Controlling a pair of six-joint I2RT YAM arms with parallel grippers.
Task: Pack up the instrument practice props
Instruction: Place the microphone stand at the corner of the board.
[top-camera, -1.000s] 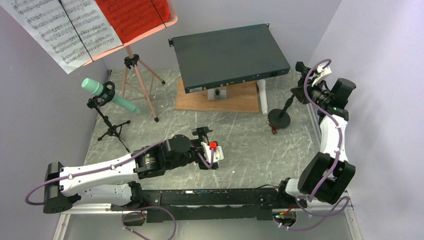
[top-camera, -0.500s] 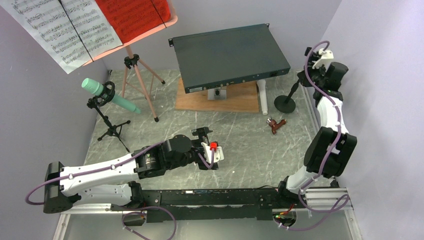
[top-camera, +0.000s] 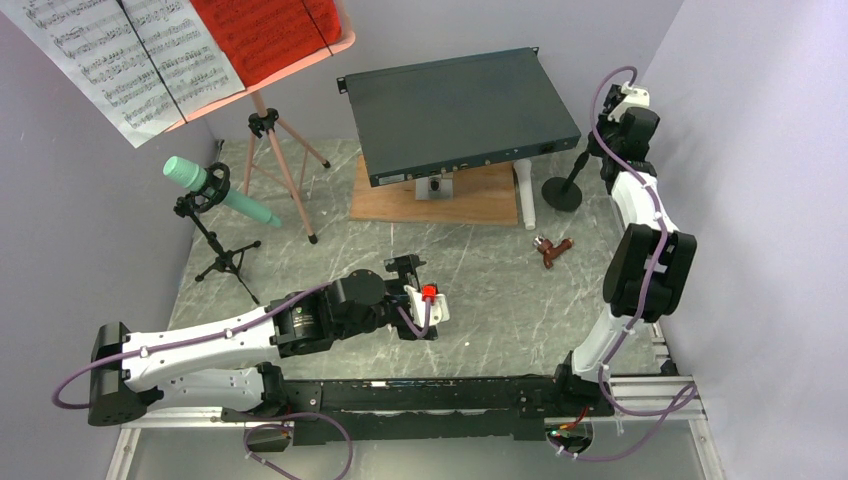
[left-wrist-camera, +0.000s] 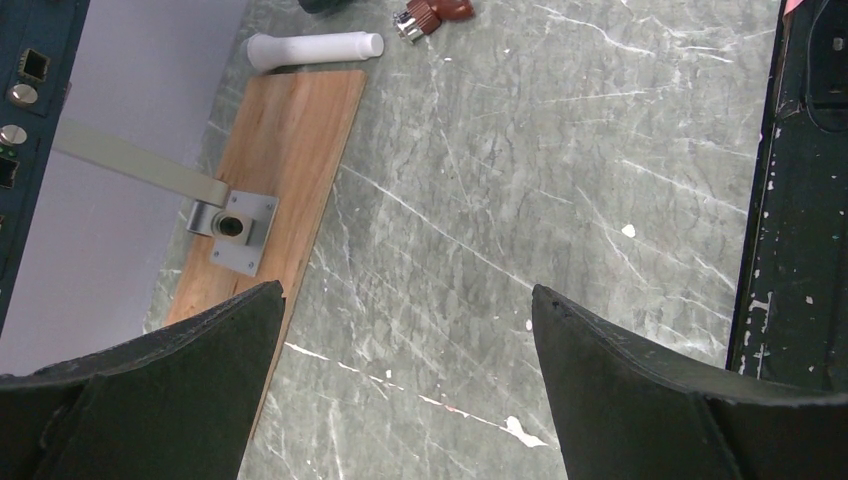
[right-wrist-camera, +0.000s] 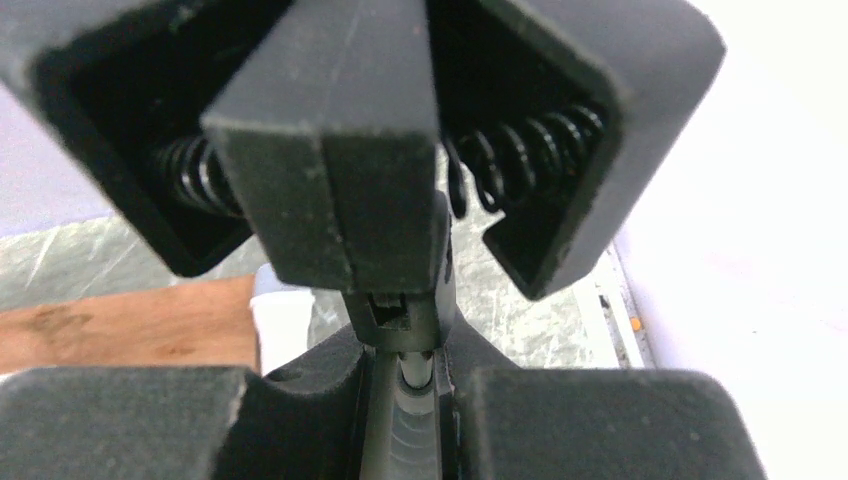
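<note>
Far right on the surface (top-camera: 480, 270), beside the rack box (top-camera: 460, 110), the right fingers (right-wrist-camera: 600, 420) clench the mic stand (top-camera: 563, 192) near its top; its spring clip (right-wrist-camera: 330, 170) crowds the wrist view, hiding its base. Left fingers (left-wrist-camera: 180, 390) hang released, half cropped.

My bench (top-camera: 480, 270) is grey-green with white veining. The music stand (top-camera: 284, 172) is salmon-pink; its pages (top-camera: 130, 60) are white with black notation, and red. The rack box (top-camera: 455, 110) is dark grey, the board (top-camera: 470, 203) brown wood-grain, the mic stand (top-camera: 562, 193) black.
</note>
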